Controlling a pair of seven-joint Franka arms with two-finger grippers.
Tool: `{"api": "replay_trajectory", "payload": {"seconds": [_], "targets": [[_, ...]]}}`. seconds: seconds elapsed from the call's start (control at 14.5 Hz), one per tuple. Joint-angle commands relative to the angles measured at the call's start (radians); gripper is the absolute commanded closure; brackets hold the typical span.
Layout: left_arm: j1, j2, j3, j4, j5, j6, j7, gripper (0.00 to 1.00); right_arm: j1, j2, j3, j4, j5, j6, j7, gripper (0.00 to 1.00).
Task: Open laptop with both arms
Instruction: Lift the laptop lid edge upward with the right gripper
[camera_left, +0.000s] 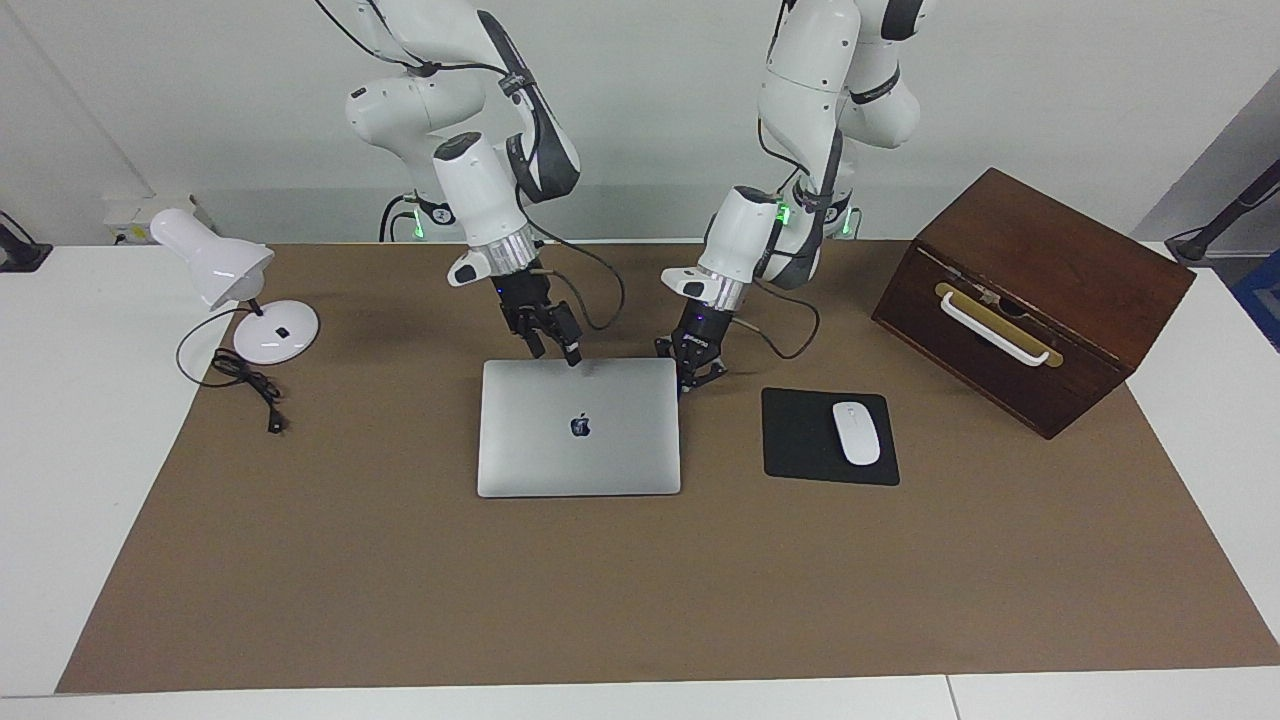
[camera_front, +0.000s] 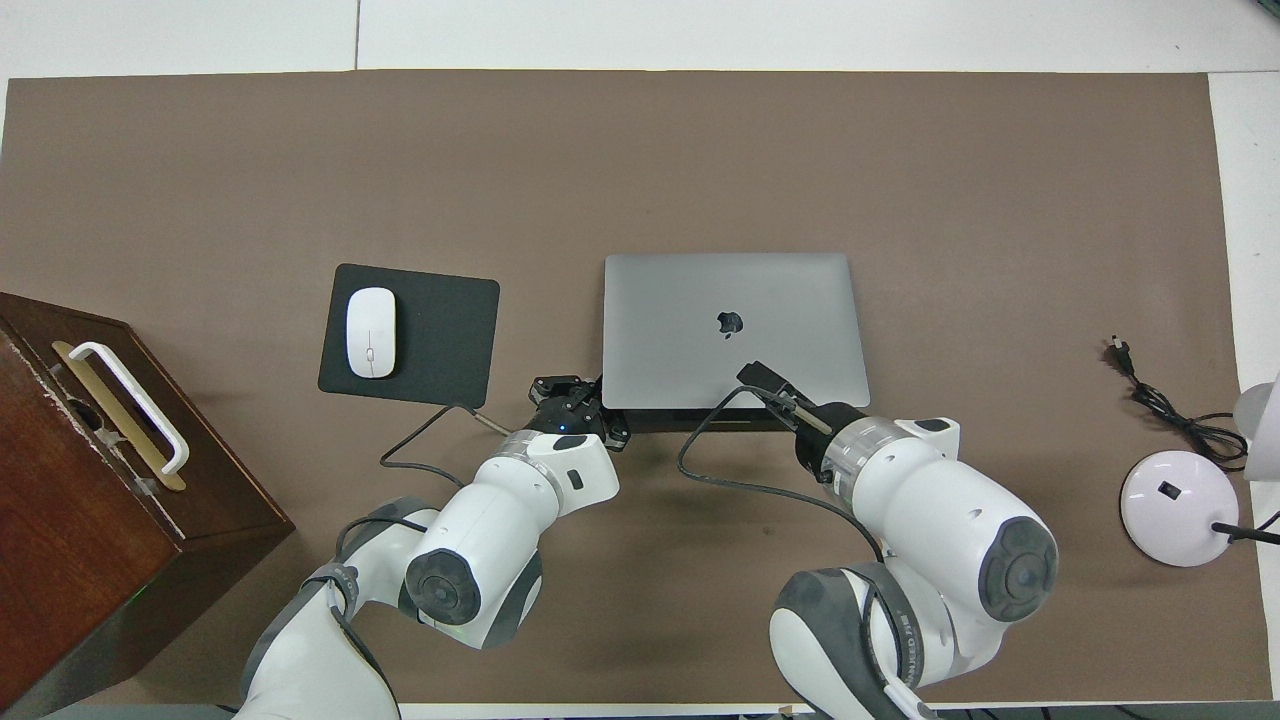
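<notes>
Standing partly open at the middle of the frame in the facing view, the laptop (camera_left: 579, 427) rests on the brown mat (camera_left: 640, 600), logo up, its lid already partly raised. We judge the step in hand to be the lifting of the lid by its edge nearest our bases, already begun.

Our left gripper (camera_left: 694, 375) sits low at the laptop's upper right corner in that view, fingertips closed together on nothing, just beside the corner; whether it touches we cannot tell. Our right gripper (camera_left: 560, 345) hangs over the middle of the same top edge; its fingers are wide apart.

Next, we think one fingertip must catch under the lid's lip and swing it further up while the other arm pins the base down.

Further out lie the black mouse pad (camera_left: 800, 440) with its white mouse (camera_left: 856, 432) right of centre, the wooden box (camera_left: 1030, 300) at the upper right, and the white lamp (camera_left: 225, 290) at the upper left.
</notes>
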Motion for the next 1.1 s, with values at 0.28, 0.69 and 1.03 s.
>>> {"api": "replay_trajectory", "payload": {"seconds": [0.28, 0.69, 1.03], "targets": [[-0.021, 0.035, 0.011, 0.015, 0.014, 0.019, 0.007, 1.00, -0.022, 0.030, 0.007, 0.047, 0.026, 0.008, -0.021, 0.00], [-0.023, 0.043, 0.011, 0.015, 0.014, 0.019, 0.007, 1.00, -0.024, 0.054, 0.007, 0.099, 0.027, -0.018, -0.016, 0.00], [-0.031, 0.043, 0.011, 0.015, 0.014, 0.019, 0.009, 1.00, -0.054, 0.079, 0.006, 0.150, 0.026, -0.054, -0.027, 0.00]]}}
